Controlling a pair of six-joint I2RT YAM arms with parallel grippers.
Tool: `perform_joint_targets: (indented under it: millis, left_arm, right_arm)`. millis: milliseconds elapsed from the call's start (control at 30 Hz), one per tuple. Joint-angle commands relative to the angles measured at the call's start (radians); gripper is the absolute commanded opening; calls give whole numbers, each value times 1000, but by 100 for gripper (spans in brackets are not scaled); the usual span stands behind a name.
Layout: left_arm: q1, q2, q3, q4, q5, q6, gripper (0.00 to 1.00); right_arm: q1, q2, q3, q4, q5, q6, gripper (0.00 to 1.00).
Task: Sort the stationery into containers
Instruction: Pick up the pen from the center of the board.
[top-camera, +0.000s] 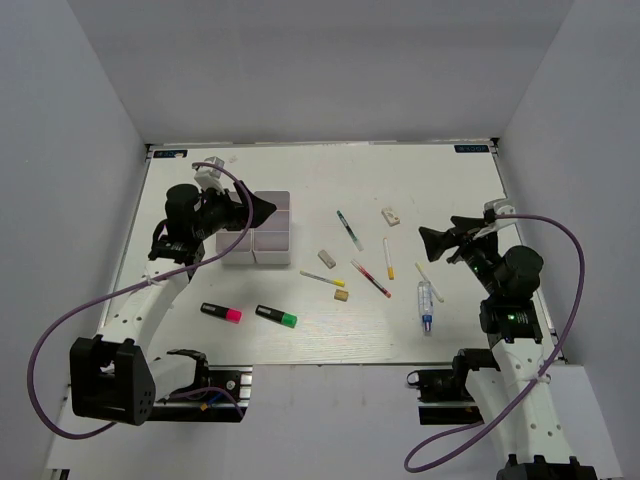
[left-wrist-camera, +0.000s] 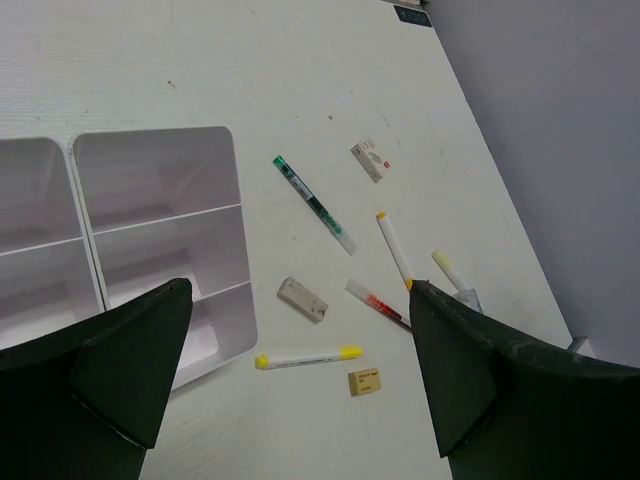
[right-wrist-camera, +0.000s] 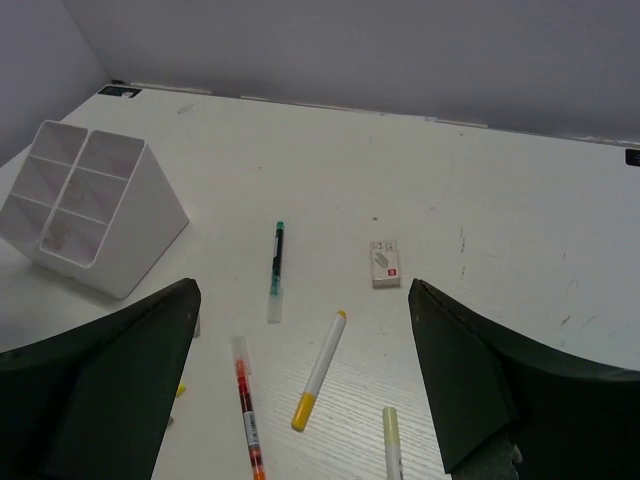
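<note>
Sorting not begun: both pincers spread apart and empty, stationery loose on the bench (top-camera: 320, 170).
Left pincer (left-wrist-camera: 300, 290) hangs over the white organizer box (top-camera: 276, 246), left of centre in the top view. Right pincer (right-wrist-camera: 303, 285) hovers at the right, facing the yellow-capped pen (right-wrist-camera: 320, 368). Pink highlighter (top-camera: 221, 313) and green highlighter (top-camera: 276, 317) lie lower left. Likely next: descend on one pen, pincer square across its barrel. Box's left side is hidden under the arm; the visible compartments look empty.
</note>
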Motion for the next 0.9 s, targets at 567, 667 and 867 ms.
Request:
perform_joint_targets:
  millis: [567, 667, 867]
  left_arm:
    - [-11, 68, 37, 5, 131, 20, 48]
    - [-34, 125, 77, -64, 160, 32, 31]
    - [-177, 197, 181, -156, 45, 72, 50]
  right_arm:
    - [-4, 143, 73, -197, -269, -463, 90]
    - [0, 142, 71, -190, -245, -442, 90]
    - [26, 168, 99, -191, -143, -433, 29]
